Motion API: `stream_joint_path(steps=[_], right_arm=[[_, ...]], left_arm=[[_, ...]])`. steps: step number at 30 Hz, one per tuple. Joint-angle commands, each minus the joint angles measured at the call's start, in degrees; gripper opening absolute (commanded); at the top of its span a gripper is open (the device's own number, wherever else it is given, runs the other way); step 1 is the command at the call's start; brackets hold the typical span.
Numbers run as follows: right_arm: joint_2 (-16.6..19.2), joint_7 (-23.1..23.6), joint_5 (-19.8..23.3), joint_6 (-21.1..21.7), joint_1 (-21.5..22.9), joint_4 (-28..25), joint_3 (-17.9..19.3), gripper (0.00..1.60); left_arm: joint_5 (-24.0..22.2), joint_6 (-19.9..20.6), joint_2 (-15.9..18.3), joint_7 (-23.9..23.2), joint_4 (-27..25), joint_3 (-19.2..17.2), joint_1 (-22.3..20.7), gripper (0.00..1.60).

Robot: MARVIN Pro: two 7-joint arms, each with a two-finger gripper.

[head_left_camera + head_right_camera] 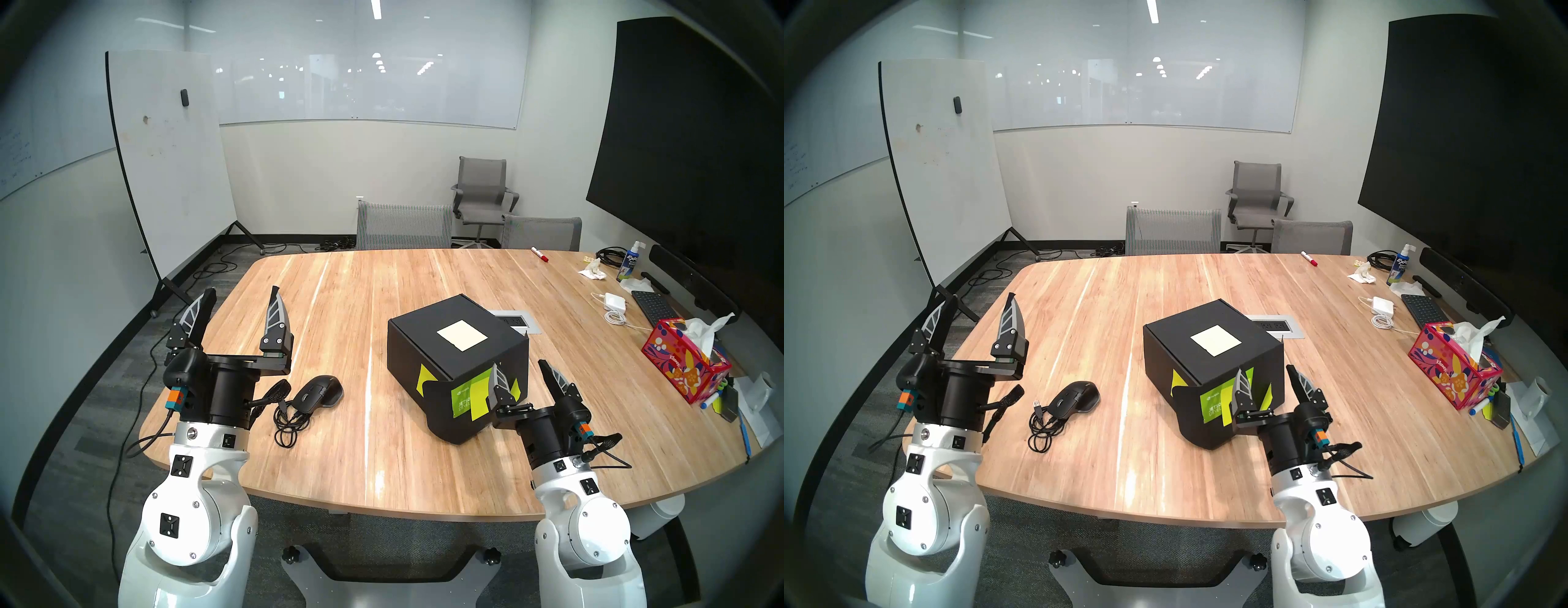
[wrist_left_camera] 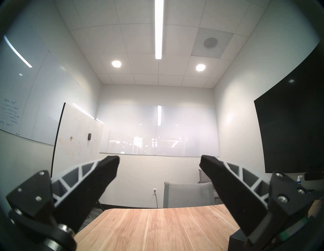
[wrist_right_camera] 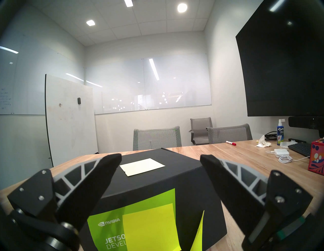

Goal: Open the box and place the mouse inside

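the box (image 1: pixel 456 361) is seen sitting near the middle of the table (image 1: pixel 382 458), with its lid shut flat. a cream sticker (image 1: pixel 462 335) is stuck on top of the box, and a green label (image 3: pixel 112 226) and yellow sticky notes (image 3: pixel 150 227) are stuck on the side that faces the robot. the mouse (image 1: pixel 318 392) is found to the left of the box, well apart from it, lying on the wood. its thin black cable (image 1: pixel 288 424) is bunched up just beside it, on the side away from the box.

the right gripper (image 1: pixel 524 375) is held up in the air just in front of the box's label side, with its two fingers spread wide and nothing between them. no touch with the box can be seen. the left gripper (image 1: pixel 244 303) is held up to the left of the box, past the mouse, tipped upward, with its fingers spread wide and nothing held.

to the right of the box, far off, a red tissue box (image 1: pixel 685 365), a white charger (image 1: pixel 615 302) and a black keyboard (image 1: pixel 653 308) are seen. a grey plug plate (image 1: pixel 515 320) is set into the wood right behind the box.
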Motion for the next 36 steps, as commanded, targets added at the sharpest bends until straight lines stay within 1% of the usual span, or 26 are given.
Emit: stream_joint_path(steps=[1,36], right_arm=[[0.0,0.0,0.0,-0.2,0.1,-1.2,0.0,1.6],[0.0,0.0,0.0,-0.2,0.1,-1.2,0.0,1.6]], left_arm=[[0.0,-0.1,0.0,0.0,-1.0,0.0,0.1,1.6],[0.0,-0.1,0.0,0.0,-1.0,0.0,0.1,1.6]])
